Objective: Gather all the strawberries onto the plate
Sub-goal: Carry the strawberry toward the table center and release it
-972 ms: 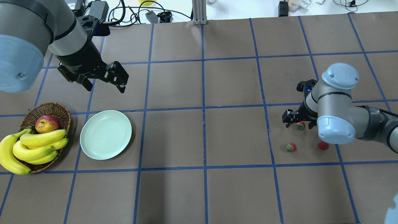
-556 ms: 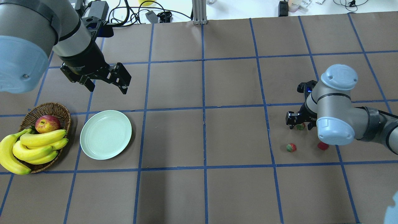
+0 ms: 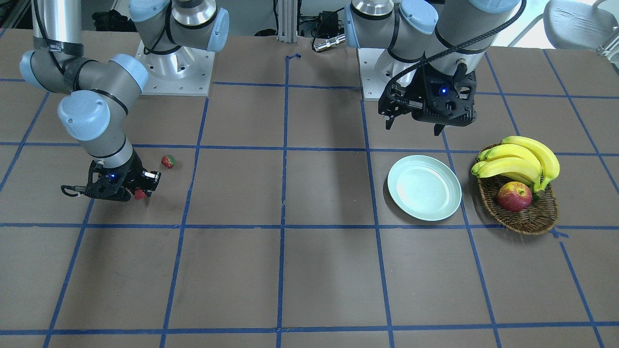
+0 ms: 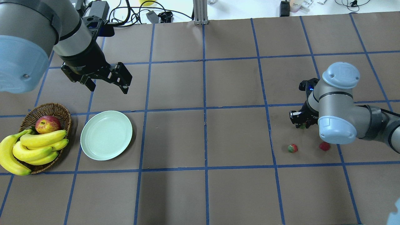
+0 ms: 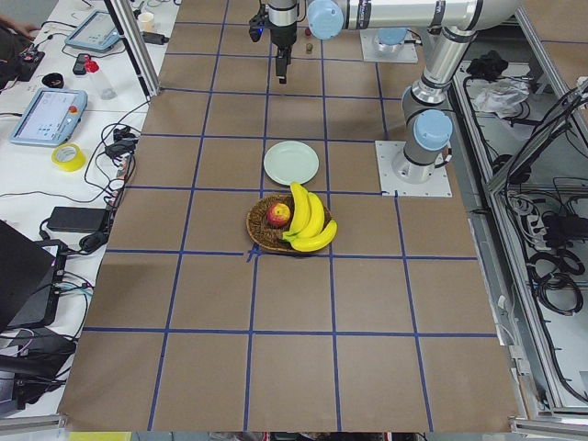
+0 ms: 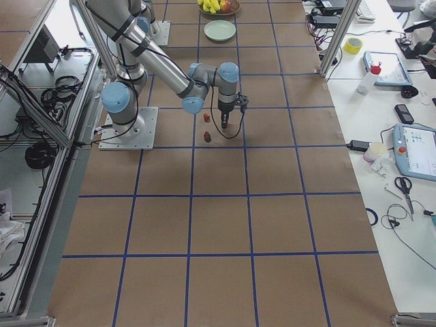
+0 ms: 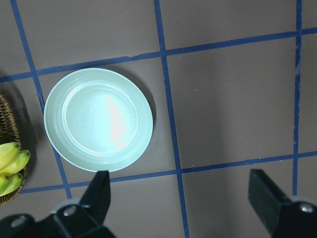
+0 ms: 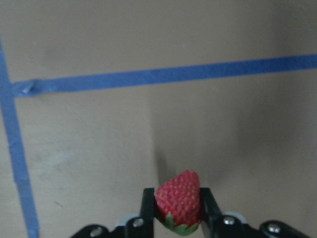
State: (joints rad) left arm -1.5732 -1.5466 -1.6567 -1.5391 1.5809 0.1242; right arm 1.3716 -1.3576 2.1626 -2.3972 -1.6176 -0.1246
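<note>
My right gripper [image 8: 178,210] is shut on a strawberry [image 8: 179,202], low over the table; it also shows in the overhead view [image 4: 301,122] and the front view [image 3: 140,191]. Two more strawberries lie on the brown table, one [image 4: 292,148] nearer the middle and one [image 4: 324,146] partly under my right arm's elbow. The front view shows only one loose strawberry [image 3: 168,161]. The mint-green plate [image 4: 106,135] is empty at the left, next to the basket. My left gripper [image 4: 107,87] is open and empty, hovering beyond the plate, which shows in the left wrist view [image 7: 98,126].
A wicker basket [image 4: 59,107] with an apple [image 4: 47,124] and bananas [image 4: 37,147] stands left of the plate. Cables and boxes [image 4: 100,9] lie along the table's far edge. Blue tape lines grid the brown surface.
My right gripper's fingers have closed around the strawberry that lay between them. My left gripper has barely moved in the overhead view. The other two strawberries have not moved.
</note>
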